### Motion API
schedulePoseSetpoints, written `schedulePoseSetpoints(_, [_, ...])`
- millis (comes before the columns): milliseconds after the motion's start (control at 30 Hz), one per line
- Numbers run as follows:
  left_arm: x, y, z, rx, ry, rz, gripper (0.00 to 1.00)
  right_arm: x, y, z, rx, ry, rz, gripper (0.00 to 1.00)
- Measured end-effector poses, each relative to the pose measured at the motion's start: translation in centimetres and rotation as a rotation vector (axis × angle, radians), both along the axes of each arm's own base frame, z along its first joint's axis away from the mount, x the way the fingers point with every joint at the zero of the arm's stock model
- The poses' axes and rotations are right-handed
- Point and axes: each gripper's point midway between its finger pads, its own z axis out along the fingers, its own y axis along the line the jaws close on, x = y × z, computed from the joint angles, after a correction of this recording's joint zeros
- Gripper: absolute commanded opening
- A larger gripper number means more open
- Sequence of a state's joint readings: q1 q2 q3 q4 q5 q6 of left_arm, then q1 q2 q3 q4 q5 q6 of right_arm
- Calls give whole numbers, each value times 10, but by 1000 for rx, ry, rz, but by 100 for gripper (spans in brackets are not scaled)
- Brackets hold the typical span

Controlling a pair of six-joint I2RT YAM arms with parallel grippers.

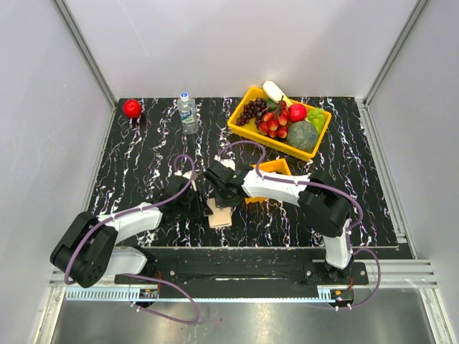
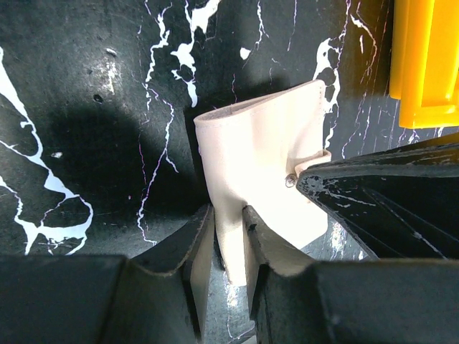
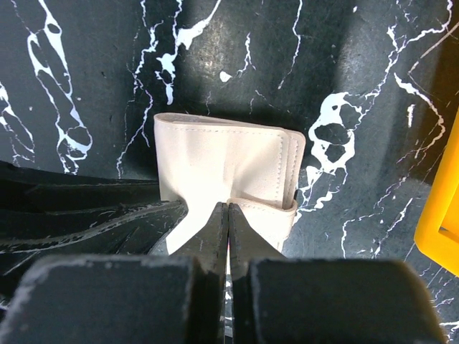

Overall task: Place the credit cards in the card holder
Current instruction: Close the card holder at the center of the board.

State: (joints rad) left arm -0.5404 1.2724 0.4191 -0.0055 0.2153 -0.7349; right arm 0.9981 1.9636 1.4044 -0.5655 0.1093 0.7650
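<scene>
On black marbled surface (image 1: 143,165), beige folding card holder (image 2: 258,158) lies between the two hands. Left hand (image 2: 228,215) narrow, astride its near edge. Right hand (image 3: 228,208) fully closed, tips at its flap; anything pinched there unclear. Clear plastic bottle (image 1: 188,115): label too small to read.

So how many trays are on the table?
2: a large yellow tray of fruit at the back right, and a small orange tray partly hidden behind the right arm.

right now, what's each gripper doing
left gripper: part open around the near flap of the card holder
right gripper: shut, right at the card holder; cannot tell if it pinches anything
</scene>
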Motion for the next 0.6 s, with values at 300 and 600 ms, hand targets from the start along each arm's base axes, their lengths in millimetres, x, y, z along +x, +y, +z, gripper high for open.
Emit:
schedulePoseSetpoints(300, [1, 1, 0, 9, -1, 4, 25, 0, -3, 13, 30, -17, -4, 0])
schedulePoseSetpoints(600, [1, 1, 0, 12, 0, 5, 25, -2, -2, 13, 39, 0, 4, 0])
